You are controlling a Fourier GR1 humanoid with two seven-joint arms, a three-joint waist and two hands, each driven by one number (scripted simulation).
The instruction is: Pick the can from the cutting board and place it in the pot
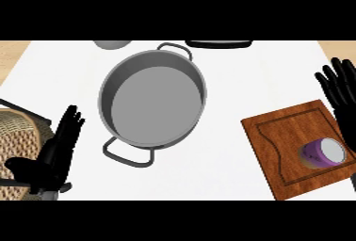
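A purple can (322,153) with a pale lid stands upright on the brown wooden cutting board (288,141) at the lower right. A grey two-handled pot (152,98) with nothing in it stands at the centre of the white counter. My right hand (343,94) is at the right edge, fingers straight and pointing up, just above and beside the can without touching it. At the lower left my left hand (54,150) rests open, fingers up, a short way left of the pot and far from the can.
A woven basket (17,141) sits at the left edge, partly behind my left hand. A grey bowl-like object (112,44) and a dark flat object (219,44) show at the counter's far edge. Bare white counter lies between pot and board.
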